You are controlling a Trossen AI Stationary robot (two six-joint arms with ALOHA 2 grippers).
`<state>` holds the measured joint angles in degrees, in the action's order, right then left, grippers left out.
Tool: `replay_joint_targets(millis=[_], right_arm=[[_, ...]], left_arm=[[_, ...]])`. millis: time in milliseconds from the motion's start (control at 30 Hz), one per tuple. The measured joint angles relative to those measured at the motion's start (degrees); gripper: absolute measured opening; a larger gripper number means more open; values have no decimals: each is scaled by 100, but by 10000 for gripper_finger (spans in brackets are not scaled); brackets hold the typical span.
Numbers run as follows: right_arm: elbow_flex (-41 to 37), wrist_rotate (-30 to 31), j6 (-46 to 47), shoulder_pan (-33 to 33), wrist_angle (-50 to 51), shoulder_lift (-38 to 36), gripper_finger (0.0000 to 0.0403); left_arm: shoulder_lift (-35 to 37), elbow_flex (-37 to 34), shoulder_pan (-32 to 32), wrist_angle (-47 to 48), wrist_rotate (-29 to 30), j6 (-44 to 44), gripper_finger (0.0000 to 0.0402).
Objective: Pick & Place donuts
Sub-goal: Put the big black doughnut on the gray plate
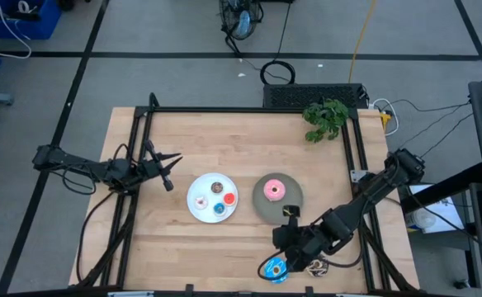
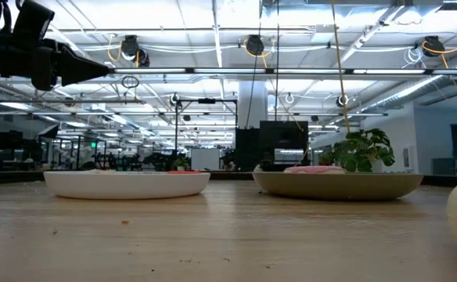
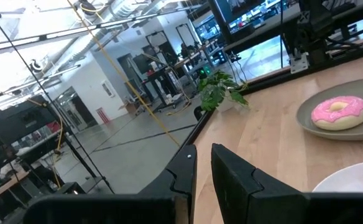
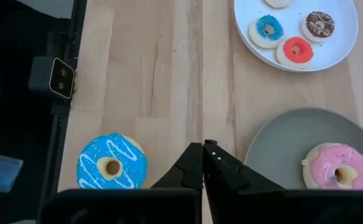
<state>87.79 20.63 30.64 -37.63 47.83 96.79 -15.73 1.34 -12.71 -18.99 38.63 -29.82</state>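
Pale wooden surface (image 1: 233, 239) carried a white plate (image 1: 198, 205) with the small blue donut (image 4: 269, 28), red donut (image 4: 298, 49) and brown donut (image 4: 319, 24), beside a grey plate (image 1: 262, 206) bearing the pink donut (image 1: 274, 191). Near the front edge, the blue sprinkled donut (image 4: 112, 163) lay just beside the right pincer (image 4: 202, 163), clenched empty above the wood. At the far left, the left pincer (image 1: 168, 171) waited with fingers nearly closed, grasping nothing.

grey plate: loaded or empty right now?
Loaded, one donut only. The pink donut lies flat on the grey plate, hole up. The blue sprinkled donut is off it, on the bare table.
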Motion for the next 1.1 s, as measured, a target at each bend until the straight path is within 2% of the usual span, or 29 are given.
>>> replay_joint_targets(millis=[367,533,833,967,1100], right_arm=[[0,-147,-73,0,-164,0,2],[-46,-172,-125,0,-377,-2,18],[-925,-988,-19,97,-1210,0,30],[-1202,-1157,164,127,-1543,0,65],[-1274,-1394,145,127,-1968,0,127]], left_arm=[[1,0,0,1,2,15,56],[1,0,0,1,2,15,56],[0,0,0,7,4,15,56],[1,0,-1,9,4,21,56],[1,0,-2,14,4,25,56]])
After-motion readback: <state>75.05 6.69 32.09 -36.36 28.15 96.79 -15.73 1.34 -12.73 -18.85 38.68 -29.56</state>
